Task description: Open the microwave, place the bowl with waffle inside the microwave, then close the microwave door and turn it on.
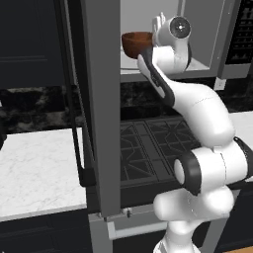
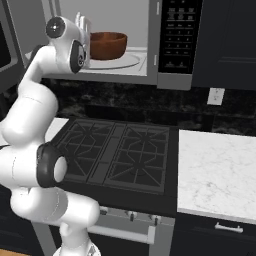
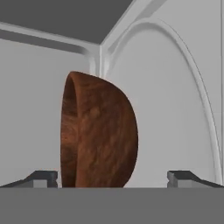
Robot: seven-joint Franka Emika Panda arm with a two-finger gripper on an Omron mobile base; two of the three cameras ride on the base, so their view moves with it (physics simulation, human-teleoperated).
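Although its weight cannot be read from the pictures, the bowl [image 2: 107,45] is judged to be a light, stiff piece that will neither bend nor crumple, with a smooth curved wall that could slide between flat pads; a hold across the rim, one finger inside and one outside, is judged surer than a squeeze around the rounded belly. It is seen as a small, round, reddish-brown vessel with a wood-like grain, its outside darker toward the foot and its rim thin. Whether the waffle lies inside cannot be told, since the wall hides the hollow from each camera. The bowl is set on the pale turntable plate [image 2: 129,62] inside the microwave [image 2: 150,77], toward the left part of the cavity floor and back from its front edge. The microwave door [image 1: 101,99] is swung wide open, edge-on in the left base view, with its dark bar handle [image 1: 76,133] on the near side. The gripper [image 3: 113,177] is spread to its full width and nothing is held by it; its fingertips [image 3: 43,178] stand on either side of the bowl's near end, and contact cannot be ruled out on the left.
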